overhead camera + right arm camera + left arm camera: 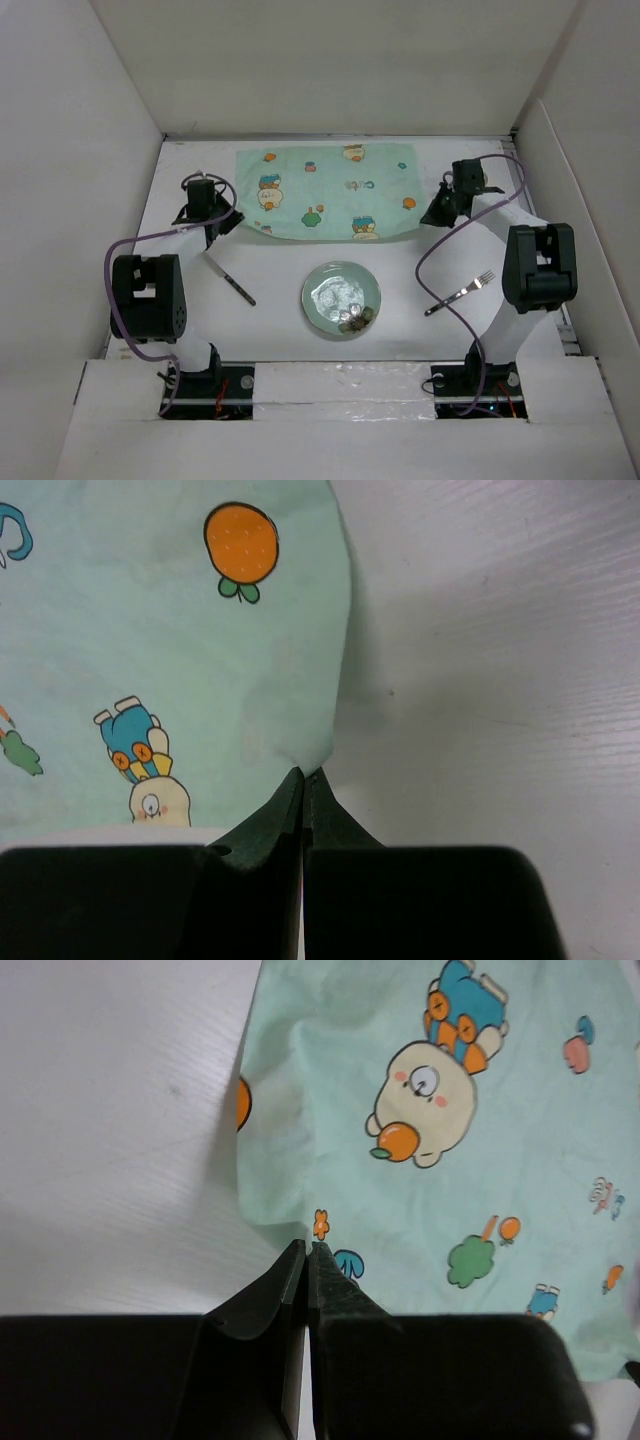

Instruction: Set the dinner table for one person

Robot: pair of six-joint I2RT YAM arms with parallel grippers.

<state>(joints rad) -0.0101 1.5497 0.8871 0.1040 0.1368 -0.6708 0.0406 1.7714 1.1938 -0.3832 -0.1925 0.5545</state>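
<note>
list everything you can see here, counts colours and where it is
table: one, matte white, under everything
walls: three, white, on the far, left and right sides of the table
cloth: one, mint green with cartoon print, spread across the far middle of the table
plate: one, pale green, near centre, nearer than the cloth and apart from it
knife: one, silver blade with dark handle, left of the plate, lying diagonally
fork: one, silver, right of the plate, lying diagonally
arms: two, black and white, bases at the near edge
left tool: one, black, shut on the cloth's near left corner
right tool: one, black, shut on the cloth's near right corner
</note>
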